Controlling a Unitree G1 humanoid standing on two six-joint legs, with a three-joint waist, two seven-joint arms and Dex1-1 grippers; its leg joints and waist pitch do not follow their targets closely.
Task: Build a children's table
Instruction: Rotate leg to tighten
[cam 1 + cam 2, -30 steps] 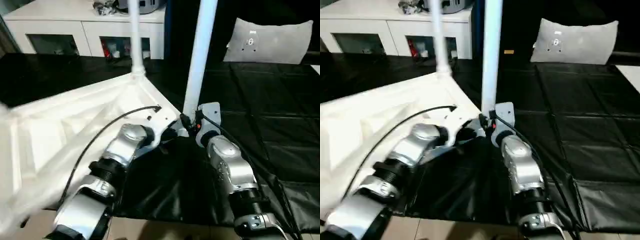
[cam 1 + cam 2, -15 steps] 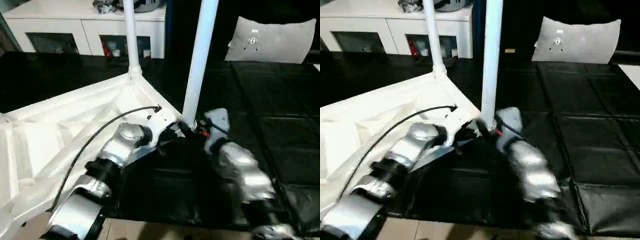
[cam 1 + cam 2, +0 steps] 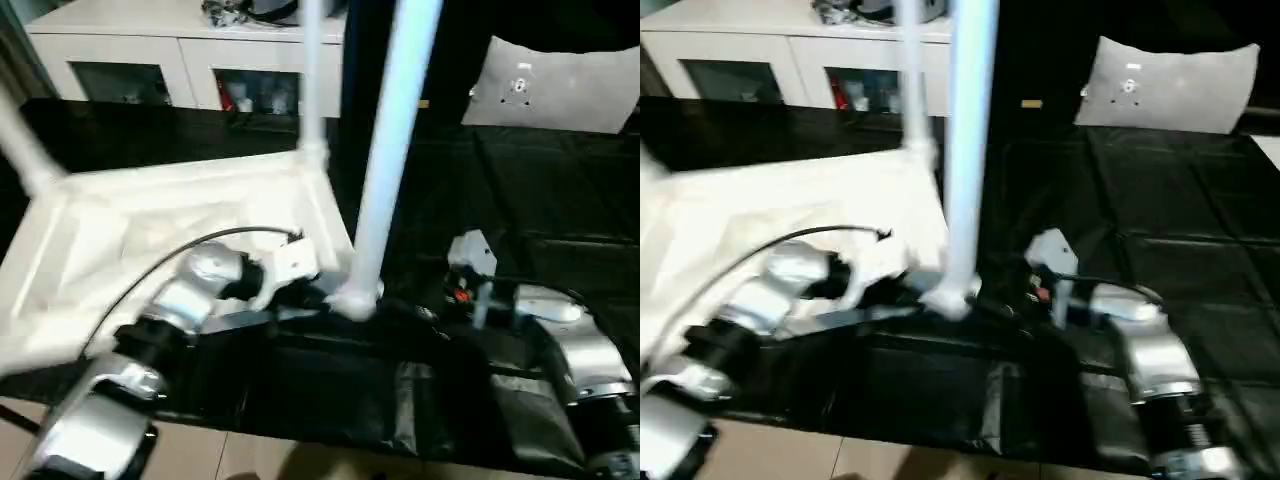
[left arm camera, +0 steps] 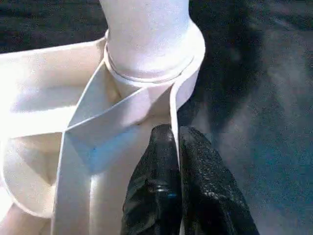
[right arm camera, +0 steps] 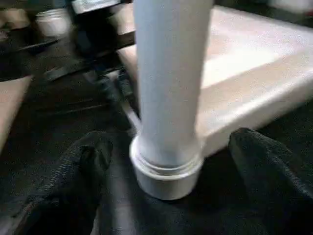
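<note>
white top [image 3: 150,215] lies ribbed side up on black mat [image 3: 560,200], near leg [image 3: 385,160] upright in corner socket [image 4: 161,63]. left gripper [image 4: 173,142] pinched on rim beside socket, likely steadying. right gripper [image 5: 166,161] spread wide around leg, apart, not clasping.

The right pincer [image 5: 168,161] has let go of the long white tube leg [image 3: 385,170] and, apparently, drawn back, fingers spread either side.
</note>
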